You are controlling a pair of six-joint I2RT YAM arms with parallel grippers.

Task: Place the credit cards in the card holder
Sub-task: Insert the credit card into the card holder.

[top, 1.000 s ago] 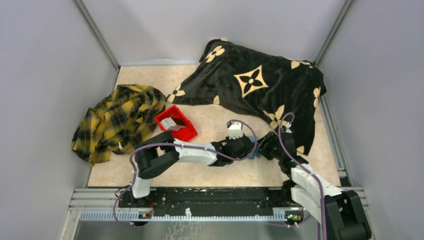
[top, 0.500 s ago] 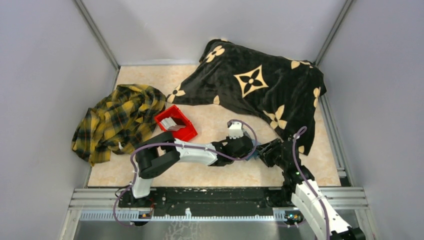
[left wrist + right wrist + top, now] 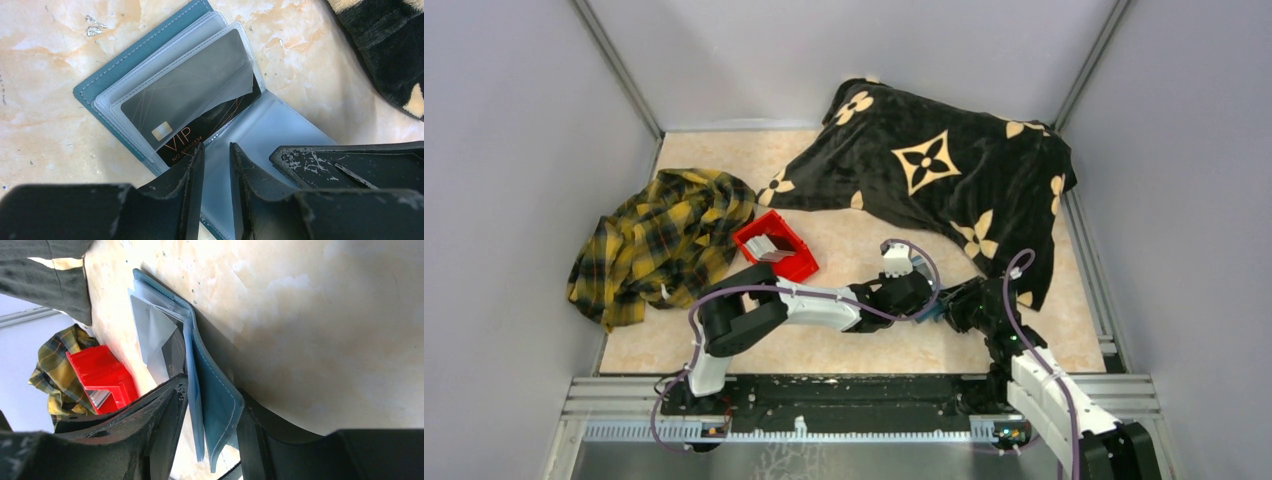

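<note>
From above, the card holder (image 3: pixel 930 312) shows only as a teal sliver, the rest covered over, and the cards (image 3: pixel 769 246) in the red bin (image 3: pixel 800 263) are too small to count. In the left wrist view the left gripper (image 3: pixel 216 150) hides the holder's near end and a corner of the dark card (image 3: pixel 200 127).

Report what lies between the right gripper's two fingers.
The card holder: its teal cover flap stands edge-on between the fingers of the right gripper, as the right wrist view shows.
</note>
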